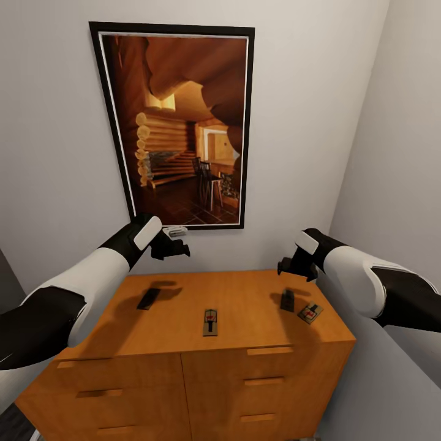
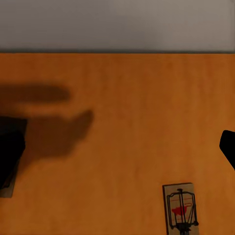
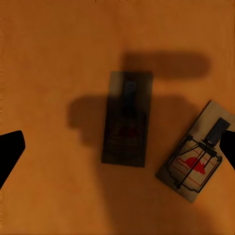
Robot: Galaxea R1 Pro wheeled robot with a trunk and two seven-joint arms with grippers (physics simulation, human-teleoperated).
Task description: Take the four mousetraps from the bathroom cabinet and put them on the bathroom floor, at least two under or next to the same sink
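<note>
Cabinet (image 1: pixel 245 300): 4 mousetraps on top.
R gripper (image 1: pixel 293 264): spread wide, shadowed trap (image 3: pixel 126 119) right below you (long axis along fingers).
L gripper (image 1: pixel 174 247): open, empty.

I see an orange-brown cabinet (image 1: pixel 184 361), tan mousetraps (image 1: pixel 211 321) with red spots, and black-and-white arms.
</note>
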